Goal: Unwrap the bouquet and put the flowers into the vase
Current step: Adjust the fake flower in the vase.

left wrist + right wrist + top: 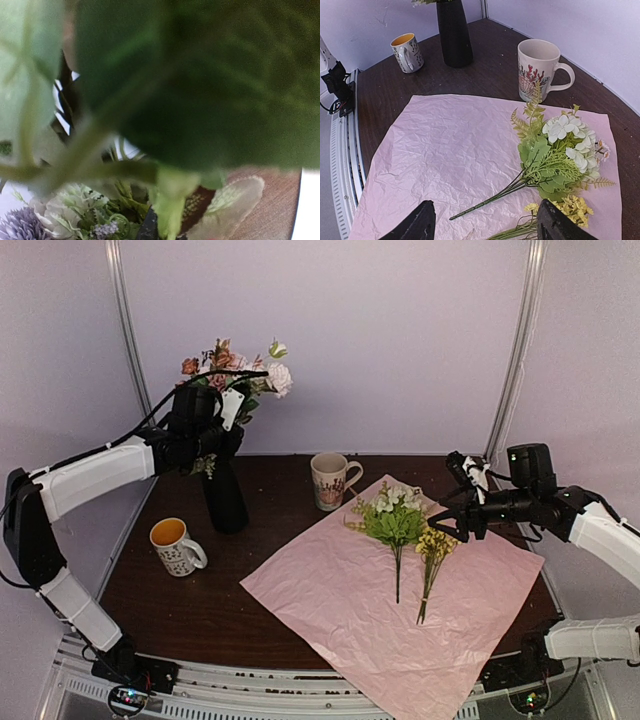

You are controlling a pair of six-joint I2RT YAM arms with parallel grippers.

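Left jaws: they are pressing together, up by the stems just above the vase mouth. Leaves are hiding whether a stem is pinched between them.
Left arm (95, 475): it is reaching across to the top of the vase.
Right jaws: they are spreading wide and hanging over the right side of the paper, just beside the yellow sprig, touching nothing.
Vase (225, 502): it is standing upright at the back left of the table (200, 610).
Flowers in the vase (240, 370): pink, white and orange blooms are sticking out of the top.
Pink paper (330, 590): it is lying open and flat on the table, with its near corner hanging over the edge.
White and green bunch (395, 520): it is lying on the paper, blooms pointing to the back.
Yellow sprig (436, 543): it is lying on the paper, just to the right of the white bunch.
Cream mug (329, 480): it is standing just behind the paper.
Orange-lined mug (175, 545): it is standing left of the paper, in front of the vase.
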